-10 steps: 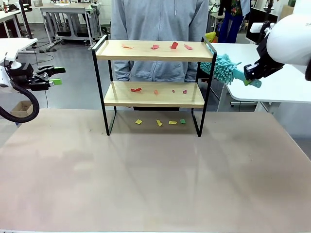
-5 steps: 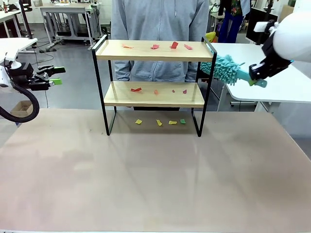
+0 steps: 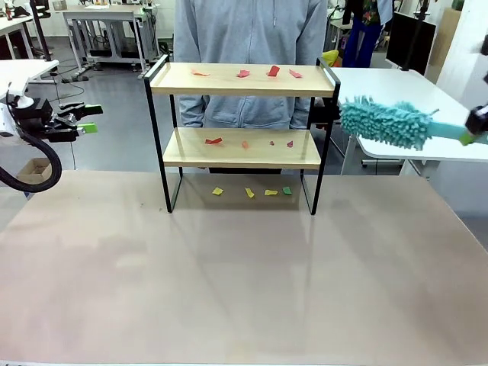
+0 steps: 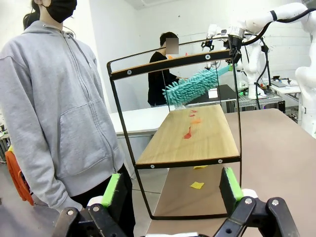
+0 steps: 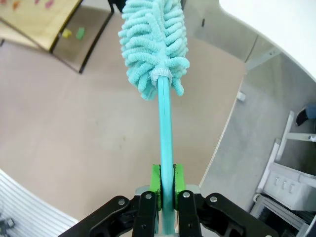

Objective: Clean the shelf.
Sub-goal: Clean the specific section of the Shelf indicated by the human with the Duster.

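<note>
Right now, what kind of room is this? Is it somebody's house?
Probably a robot lab or workshop, not a home: white work tables on a bare grey floor, and the right gripper holding a teal duster beside the shelf.

Right gripper [image 3: 480, 122] is mostly chopped off by the front view's right edge, duster [image 3: 385, 123] handle end too. Scraps [image 3: 249, 192] under the shelf [image 3: 242, 79] are way too tiny to tell what they are.
</note>
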